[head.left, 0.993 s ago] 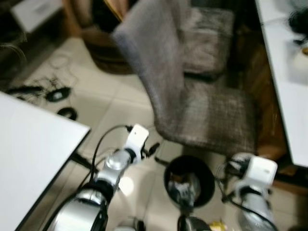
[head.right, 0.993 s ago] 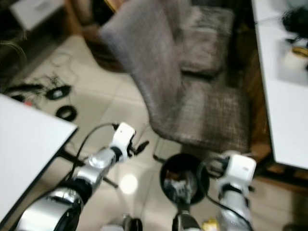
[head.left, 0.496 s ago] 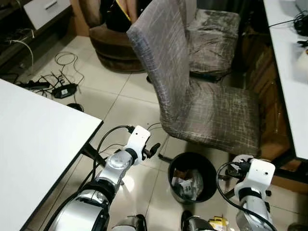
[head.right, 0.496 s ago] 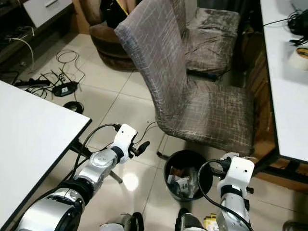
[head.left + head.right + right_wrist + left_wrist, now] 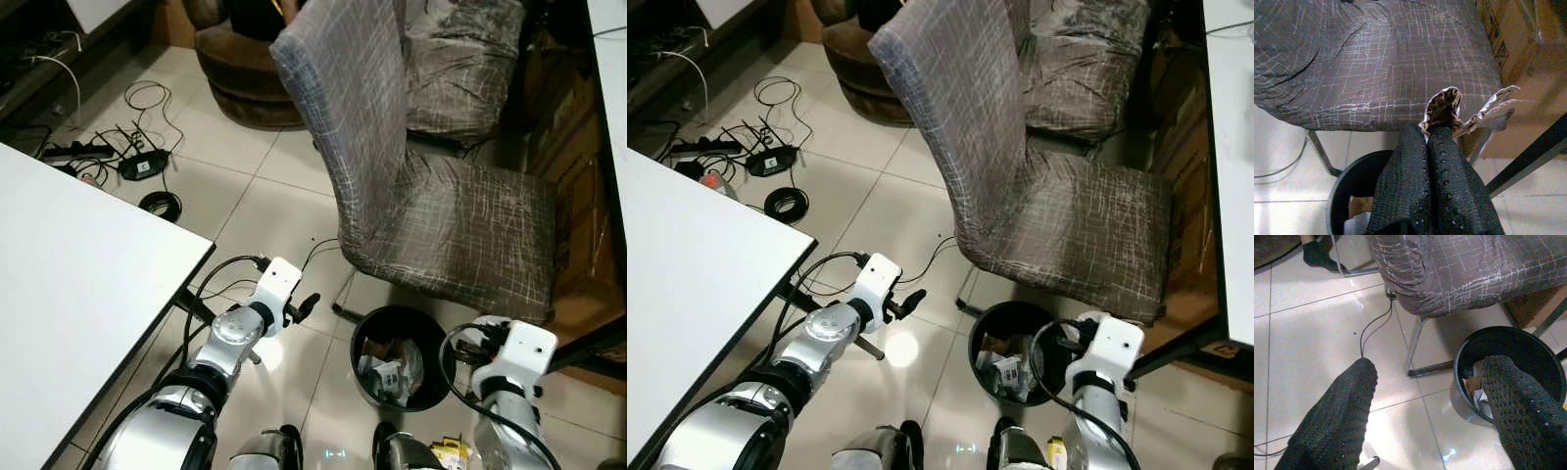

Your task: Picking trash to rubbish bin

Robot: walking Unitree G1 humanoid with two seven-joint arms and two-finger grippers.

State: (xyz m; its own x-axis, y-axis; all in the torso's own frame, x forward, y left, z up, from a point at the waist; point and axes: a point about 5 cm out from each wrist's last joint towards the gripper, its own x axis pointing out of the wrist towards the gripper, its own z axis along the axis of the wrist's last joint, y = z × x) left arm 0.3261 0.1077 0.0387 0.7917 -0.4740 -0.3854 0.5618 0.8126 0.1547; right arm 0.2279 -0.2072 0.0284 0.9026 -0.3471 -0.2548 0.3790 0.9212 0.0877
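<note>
Now black bin [image 5: 431,387] holds paper trash; right gripper [image 5: 1436,142] pinching wrapper [image 5: 1449,105], left gripper [image 5: 1425,387] spread.

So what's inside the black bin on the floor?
The black bin holds crumpled white and brown trash piled inside. Anything beneath that pile, and the bin's bottom, is covered, so I cannot tell.
</note>
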